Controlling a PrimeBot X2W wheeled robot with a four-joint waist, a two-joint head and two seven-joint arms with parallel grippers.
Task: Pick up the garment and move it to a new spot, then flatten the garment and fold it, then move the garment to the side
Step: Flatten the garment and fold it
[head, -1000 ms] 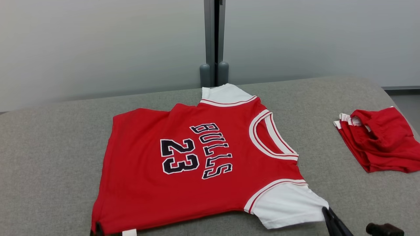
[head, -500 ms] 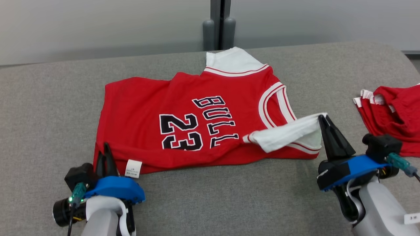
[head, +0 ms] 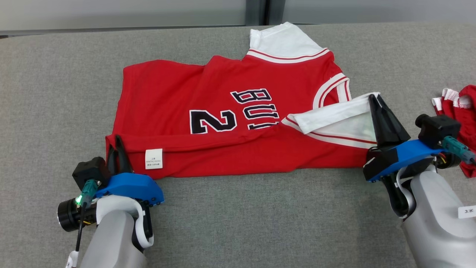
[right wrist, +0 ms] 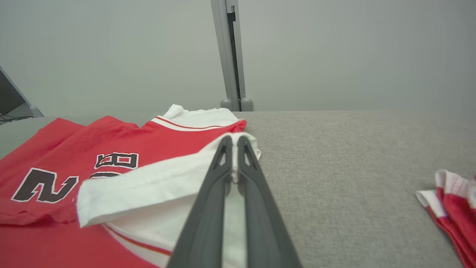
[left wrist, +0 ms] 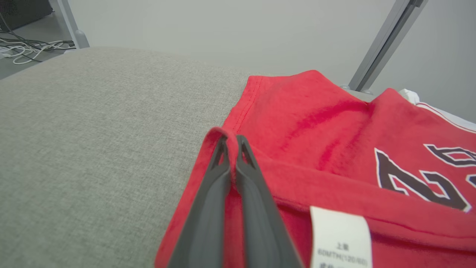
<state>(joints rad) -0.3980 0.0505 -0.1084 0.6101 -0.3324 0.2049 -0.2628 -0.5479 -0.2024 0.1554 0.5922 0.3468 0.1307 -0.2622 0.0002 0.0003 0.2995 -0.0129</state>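
A grey cloth-covered worktop (head: 230, 223) spreads across the head view, with a pale wall (right wrist: 334, 48) behind it and a grey post (right wrist: 232, 56) standing at its far edge; a red shirt (head: 178, 93) with white sleeves lies in the middle of the worktop, its neck toward the robot's right and its hem toward the left; the shirt's near edge is turned up and over onto its front in one long fold, which covers the lower part of the black number and letters, so that a "2" and "BU" are what reads plainly; the far sleeve (head: 282, 41) lies flat on the worktop at the shirt's far side; a smaller bunch of red and white cloth (head: 468, 106) sits apart from the shirt at the right edge of the worktop, beyond the right arm; the near sleeve (head: 331, 115) is raised off the worktop and drawn over the red cloth beside the neck opening; the right gripper (head: 375, 97) is closed on the outer corner of that sleeve, its two dark fingers pressed together with the white cloth pinched between them, as the right wrist view shows; the left gripper (head: 116, 143) is closed on the folded hem corner at the shirt's near left, and in the left wrist view a loop of red cloth curls over its fingertips; a small white label (head: 154, 159) lies on the fold just beside the left gripper, its print too small to read.
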